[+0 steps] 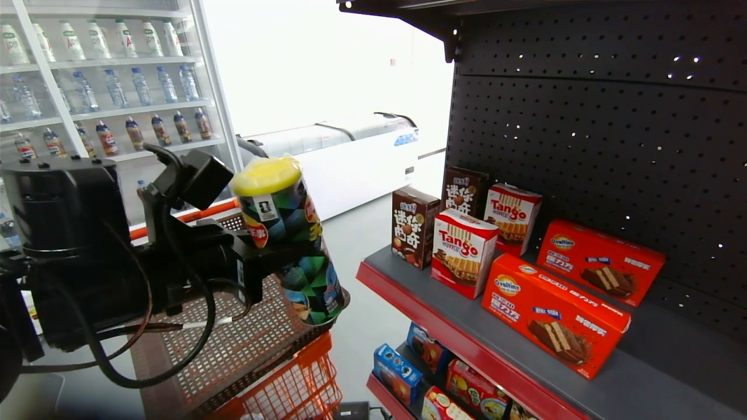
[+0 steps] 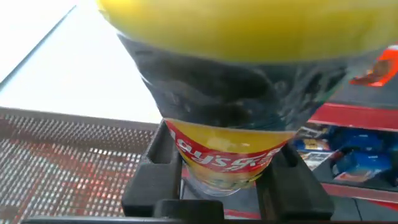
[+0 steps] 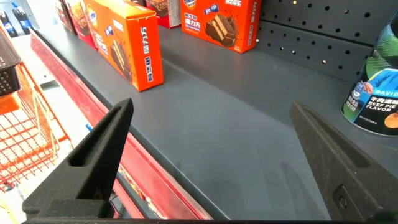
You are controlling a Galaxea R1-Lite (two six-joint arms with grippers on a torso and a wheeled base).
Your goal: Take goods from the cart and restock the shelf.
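At my left stands a drinks cooler (image 1: 105, 87); ahead, a white chest freezer (image 1: 350, 160) on grey floor (image 1: 365, 245), glare (image 1: 327, 58) behind it, perhaps a window.

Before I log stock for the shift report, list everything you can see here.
chip can: one, yellow lid, dark patterned body, above cart
cart: one, orange, under chip can
shelf: one, grey, red edge
orange boxes: two, orange, on shelf
wafer boxes: two, white-red, on shelf
brown boxes: two, brown, shelf's left end
second chip can: one, blue-green, on shelf
packets: several, blue and red, below shelf
bottles: many, mixed, cooler behind
chest freezer: one, white, behind
left gripper: one, black, shut on chip can
right gripper: one, black, open over shelf
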